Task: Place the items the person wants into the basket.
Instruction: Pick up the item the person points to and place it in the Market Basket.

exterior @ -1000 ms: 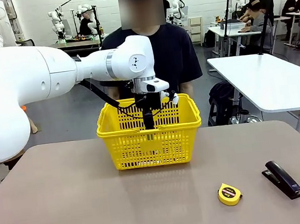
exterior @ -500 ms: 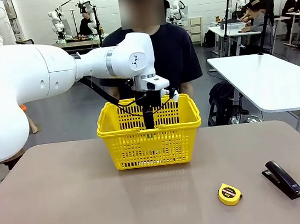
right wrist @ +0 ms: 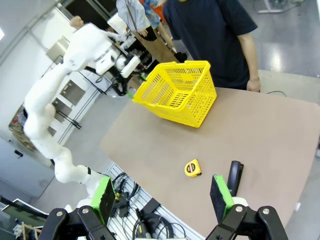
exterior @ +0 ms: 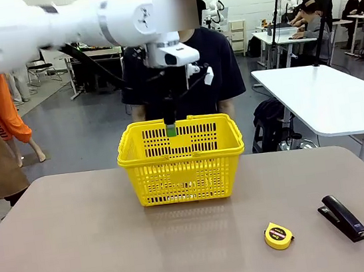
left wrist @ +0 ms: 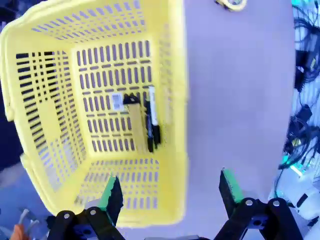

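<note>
The left gripper (left wrist: 169,192) has risen above the basket (exterior: 182,159), jaws wide apart and empty.

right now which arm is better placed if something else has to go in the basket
Left. Its hand hangs open right above the basket, which already holds the marker, knife and pen. The right hand is open too, but back off the table edge.

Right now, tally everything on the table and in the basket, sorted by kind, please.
Baskets: 1, the basket
Knives: 1, the knife in the basket
Markers: 1, the marker in the basket
Pens: 1, the pen in the basket
Tape measures: 1, the tape measure
Staplers: 1, the stapler
Total: 6
</note>
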Controlling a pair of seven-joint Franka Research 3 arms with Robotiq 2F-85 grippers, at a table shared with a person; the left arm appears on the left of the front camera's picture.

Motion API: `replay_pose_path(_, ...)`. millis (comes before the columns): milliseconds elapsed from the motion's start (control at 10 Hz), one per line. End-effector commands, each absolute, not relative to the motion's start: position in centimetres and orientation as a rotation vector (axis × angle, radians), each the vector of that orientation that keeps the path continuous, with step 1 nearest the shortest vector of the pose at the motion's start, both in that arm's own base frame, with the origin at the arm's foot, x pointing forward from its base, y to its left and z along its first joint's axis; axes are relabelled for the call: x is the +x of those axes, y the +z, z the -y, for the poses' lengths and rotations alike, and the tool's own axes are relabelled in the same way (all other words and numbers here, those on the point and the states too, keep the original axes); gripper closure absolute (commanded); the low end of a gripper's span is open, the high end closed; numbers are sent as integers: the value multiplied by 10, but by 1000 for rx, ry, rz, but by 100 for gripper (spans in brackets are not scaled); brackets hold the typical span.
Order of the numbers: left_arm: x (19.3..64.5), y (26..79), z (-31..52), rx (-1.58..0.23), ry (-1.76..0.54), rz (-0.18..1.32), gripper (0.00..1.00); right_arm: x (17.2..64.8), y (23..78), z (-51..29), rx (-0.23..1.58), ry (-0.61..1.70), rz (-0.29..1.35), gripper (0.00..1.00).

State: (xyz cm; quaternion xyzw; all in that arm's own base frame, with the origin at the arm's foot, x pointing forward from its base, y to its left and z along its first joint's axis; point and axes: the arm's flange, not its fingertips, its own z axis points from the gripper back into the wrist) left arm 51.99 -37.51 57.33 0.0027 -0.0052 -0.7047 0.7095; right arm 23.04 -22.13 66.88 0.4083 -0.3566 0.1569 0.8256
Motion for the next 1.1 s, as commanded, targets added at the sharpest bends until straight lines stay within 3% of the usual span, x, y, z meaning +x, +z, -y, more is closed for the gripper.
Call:
replay_pose_path(0,450,564,316,37,-1586,48,0,231,670,221,881,352,773,0)
replay_pose_path(400,385,554,253,85,-1517,243,0,231,670,221,881,352,773,0)
replay_pose_path(800,403,559,253,16,-1489,247,0,231,670,221,881,352,773,0)
replay_pose_path(1000,388,560,244,84,-1477,254,0,231,670,221,881,352,773,0)
